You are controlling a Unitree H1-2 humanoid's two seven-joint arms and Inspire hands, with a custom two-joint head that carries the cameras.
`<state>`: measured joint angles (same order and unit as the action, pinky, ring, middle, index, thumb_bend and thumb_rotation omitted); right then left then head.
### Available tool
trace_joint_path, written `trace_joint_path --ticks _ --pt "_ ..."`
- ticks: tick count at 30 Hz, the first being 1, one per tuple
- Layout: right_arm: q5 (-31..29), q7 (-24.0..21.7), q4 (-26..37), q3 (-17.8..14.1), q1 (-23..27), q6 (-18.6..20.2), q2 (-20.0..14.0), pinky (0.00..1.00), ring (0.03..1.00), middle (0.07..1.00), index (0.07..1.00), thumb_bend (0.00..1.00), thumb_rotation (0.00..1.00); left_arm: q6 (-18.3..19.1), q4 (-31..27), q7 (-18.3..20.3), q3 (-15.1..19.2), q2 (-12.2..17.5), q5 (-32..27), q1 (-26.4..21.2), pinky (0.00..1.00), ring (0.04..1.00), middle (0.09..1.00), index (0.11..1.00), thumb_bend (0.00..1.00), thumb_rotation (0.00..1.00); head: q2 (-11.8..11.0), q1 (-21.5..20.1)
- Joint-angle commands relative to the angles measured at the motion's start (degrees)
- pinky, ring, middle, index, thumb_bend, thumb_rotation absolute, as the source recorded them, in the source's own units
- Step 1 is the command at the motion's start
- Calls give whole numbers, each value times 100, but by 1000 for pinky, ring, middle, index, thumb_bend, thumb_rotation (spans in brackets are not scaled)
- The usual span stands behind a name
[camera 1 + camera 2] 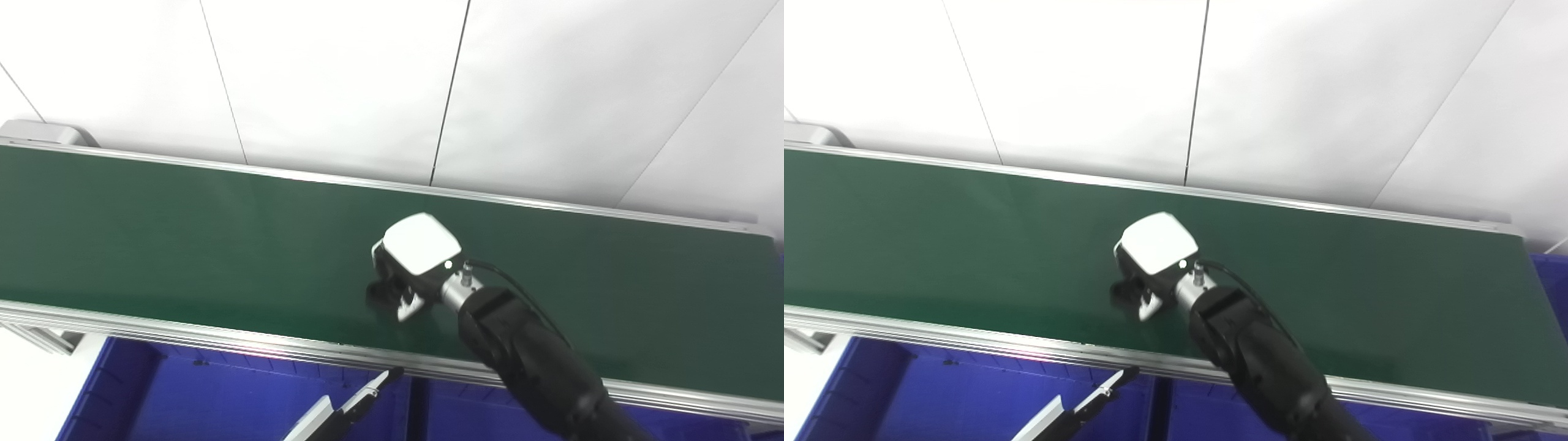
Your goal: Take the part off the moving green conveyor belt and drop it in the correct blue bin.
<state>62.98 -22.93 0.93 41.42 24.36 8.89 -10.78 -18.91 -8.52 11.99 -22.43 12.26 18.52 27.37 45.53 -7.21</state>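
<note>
The green conveyor belt (184, 239) runs across the picture from left to right. My right hand (415, 260), with a white back cover, is over the belt's middle, palm down, fingers curled onto the belt surface. A small dark shape (375, 293) sits under the fingertips; I cannot tell whether it is the part or a piece of the hand. No other part shows on the belt. My left hand (358, 404) shows only at the bottom edge, fingers straight, holding nothing, over the left blue bin (202, 392). The right hand also shows in the right eye view (1154, 251).
The belt's near aluminium rail (245, 343) runs between the belt and the bins. A second blue bin (465, 410) lies right of a divider, partly hidden by my right arm. Another blue bin corner (1552, 275) shows past the belt's right end. A white wall stands behind.
</note>
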Motion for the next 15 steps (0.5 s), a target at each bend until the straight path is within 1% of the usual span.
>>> trace_joint_path --ticks 1,3,4,6,8,12,14,15 --pt "138 -229 571 -294 248 284 96 140 207 297 482 514 112 -203 -84 -51 14 38 -50 -15 946 1000 1000 1000 778 463 9 -21" --pt "182 -453 862 -451 209 345 128 152 222 312 482 513 112 -175 -102 -45 17 45 -40 -13 941 1000 1000 1000 782 469 22 -31" --pt "195 -544 989 -531 186 365 144 193 263 373 508 518 36 -175 -107 -44 15 47 -40 -13 941 1000 1000 1000 779 463 22 -20" --pt "183 -818 1338 -730 137 427 166 213 282 393 517 521 11 -165 -129 -35 11 48 -50 -9 942 1000 1000 1000 780 466 39 -12" --pt "201 -1082 1654 -906 64 500 199 201 275 399 520 520 1 -109 -164 -21 11 45 -64 6 949 1000 1000 1000 783 464 39 -12" --pt "254 -1279 2112 -1169 -186 517 242 195 272 403 522 517 0 -74 -205 -13 3 50 -68 22 959 1000 1000 1000 778 463 84 -53" --pt "295 -1458 2403 -1295 -340 557 251 198 272 459 494 524 0 -87 -205 -10 -3 51 -89 25 950 1000 1000 1000 780 463 111 -80" --pt "291 -1522 2585 -1375 -447 565 253 185 253 464 489 527 0 -87 -205 -8 -5 50 -100 27 954 1000 1000 1000 781 464 108 -76"
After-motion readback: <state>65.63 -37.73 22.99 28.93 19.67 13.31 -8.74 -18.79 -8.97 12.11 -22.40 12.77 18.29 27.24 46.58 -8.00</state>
